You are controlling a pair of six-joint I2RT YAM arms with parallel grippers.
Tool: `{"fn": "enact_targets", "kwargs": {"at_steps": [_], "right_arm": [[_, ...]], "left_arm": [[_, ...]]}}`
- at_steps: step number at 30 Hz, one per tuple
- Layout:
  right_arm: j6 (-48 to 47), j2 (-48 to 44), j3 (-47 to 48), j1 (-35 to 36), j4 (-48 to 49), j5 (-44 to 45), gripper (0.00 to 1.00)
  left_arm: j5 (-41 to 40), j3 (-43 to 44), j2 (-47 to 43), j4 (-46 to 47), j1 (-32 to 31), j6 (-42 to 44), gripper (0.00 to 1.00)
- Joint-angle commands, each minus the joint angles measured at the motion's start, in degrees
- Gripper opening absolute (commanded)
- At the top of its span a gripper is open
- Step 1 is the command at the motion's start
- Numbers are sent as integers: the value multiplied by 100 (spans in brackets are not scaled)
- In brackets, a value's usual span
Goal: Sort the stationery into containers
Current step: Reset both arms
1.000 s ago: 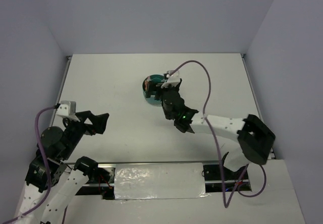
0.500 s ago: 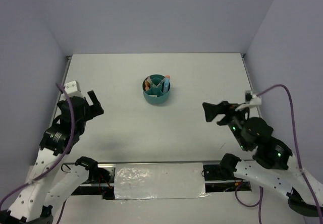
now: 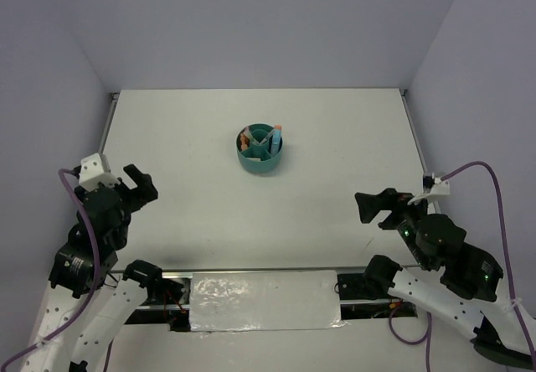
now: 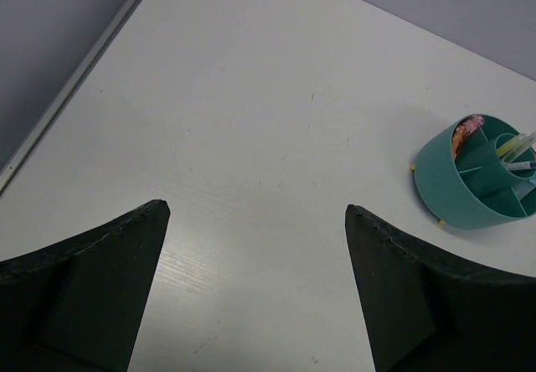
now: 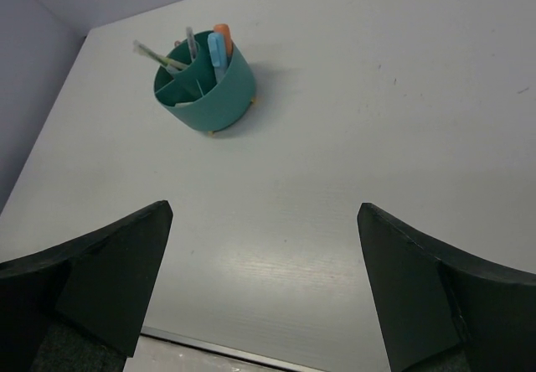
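A round teal container (image 3: pixel 260 152) stands upright in the middle of the white table, with stationery (image 3: pixel 274 135) poking out of its compartments. In the right wrist view the container (image 5: pixel 205 84) holds thin pens plus a blue and an orange stubby item (image 5: pixel 219 47). The left wrist view shows the same container (image 4: pixel 475 183) with pens and a pinkish item inside. My left gripper (image 3: pixel 141 185) hangs open over the near left of the table, well apart from the container. My right gripper (image 3: pixel 369 207) is open at the near right, nothing between its fingers.
Grey walls close the table on the left, back and right. A metal rail with a taped strip (image 3: pixel 264 299) runs along the near edge between the arm bases. A purple cable (image 3: pixel 473 171) loops off the right wrist.
My right arm has pulled back from the container to the near right corner. The left arm has drawn back toward its base. Both grippers stay open.
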Motion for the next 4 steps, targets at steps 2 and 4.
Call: {"fn": "enact_targets", "kwargs": {"at_steps": [2,4], "right_arm": [[69,206,30,23,-46,107,100],[60,215,12,23,-19,107,100]], "left_arm": [[-69,5,93,121,20,95,99],[-52,14,102,121,20,113,99]]}}
